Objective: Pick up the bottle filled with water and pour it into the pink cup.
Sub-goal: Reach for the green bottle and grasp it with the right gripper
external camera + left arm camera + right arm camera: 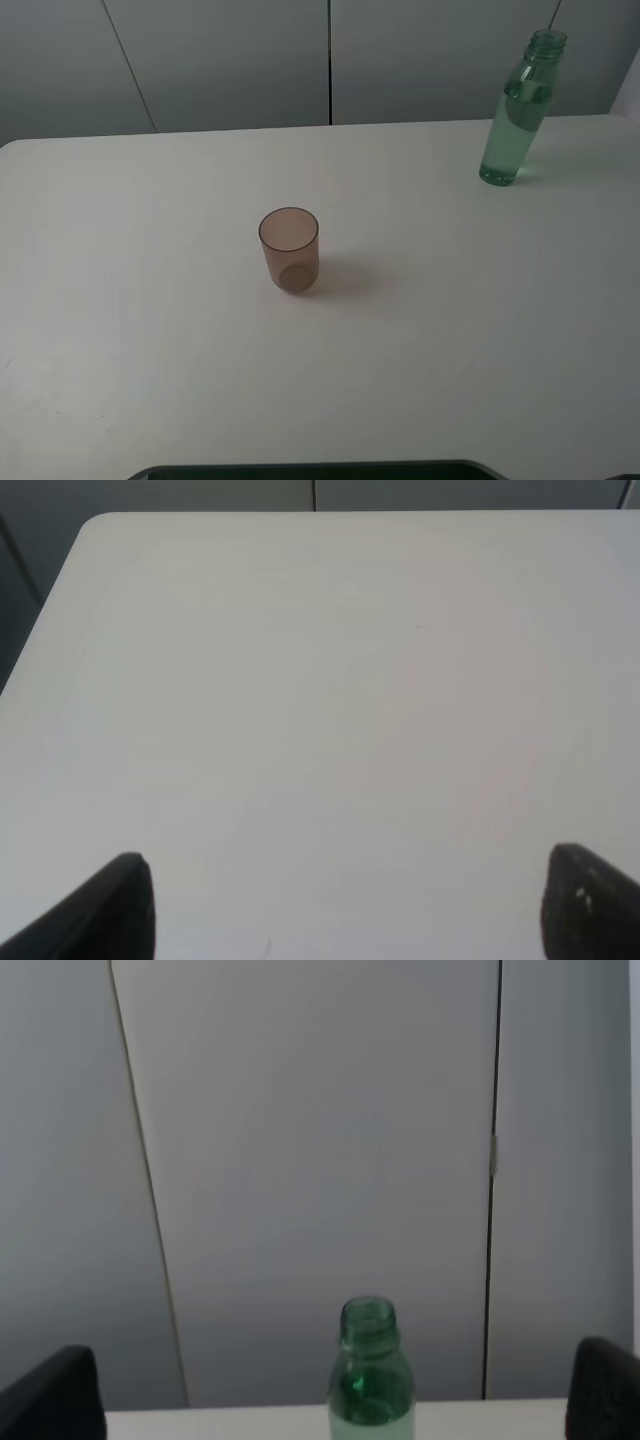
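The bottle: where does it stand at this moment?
In the exterior high view the bottle stands upright near the far edge of the table on the right side, well apart from the pink cup near the middle.

- Bottle (515, 120): clear, green-tinted, looks like plastic; glossy, smooth body, ribbed neck.
- Cup (290, 255): translucent brownish-pink plastic; smooth, slight sheen.
- Table (150, 300): off-white top, smooth, matt with a faint soft glare; material cannot be told.
- Wall panels (230, 60): grey, flat, smooth, matt.
- Left gripper (350, 860): fingers black, matt, plastic-looking.
- Right gripper (335, 1350): fingers black, matt; blurred, texture not readable.
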Robot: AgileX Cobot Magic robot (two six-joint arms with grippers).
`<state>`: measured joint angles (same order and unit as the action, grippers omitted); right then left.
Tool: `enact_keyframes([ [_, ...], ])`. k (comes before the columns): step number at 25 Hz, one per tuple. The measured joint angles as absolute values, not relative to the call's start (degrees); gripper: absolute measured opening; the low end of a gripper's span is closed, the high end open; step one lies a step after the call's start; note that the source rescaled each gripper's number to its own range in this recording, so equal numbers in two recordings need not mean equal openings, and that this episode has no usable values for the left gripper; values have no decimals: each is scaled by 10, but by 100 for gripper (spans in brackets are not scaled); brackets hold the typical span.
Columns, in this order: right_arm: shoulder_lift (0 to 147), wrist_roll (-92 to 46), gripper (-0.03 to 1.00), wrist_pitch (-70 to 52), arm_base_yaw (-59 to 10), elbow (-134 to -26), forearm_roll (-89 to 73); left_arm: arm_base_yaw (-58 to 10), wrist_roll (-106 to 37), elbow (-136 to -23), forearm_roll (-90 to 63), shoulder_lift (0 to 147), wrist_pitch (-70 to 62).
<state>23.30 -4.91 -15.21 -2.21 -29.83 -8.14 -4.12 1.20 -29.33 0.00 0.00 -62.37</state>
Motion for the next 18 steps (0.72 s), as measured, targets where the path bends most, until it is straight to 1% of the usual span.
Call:
enact_keyframes([
  [6, 401, -45, 100, 53, -22, -298, -81, -41, 12, -293, 0, 0, -624],
  [12, 550, 0, 100, 159, -22, -296, -57, -41, 12, -293, 0, 0, -624],
  [18, 660, 46, 100, 364, -22, -233, -22, -41, 12, -293, 0, 0, -624],
])
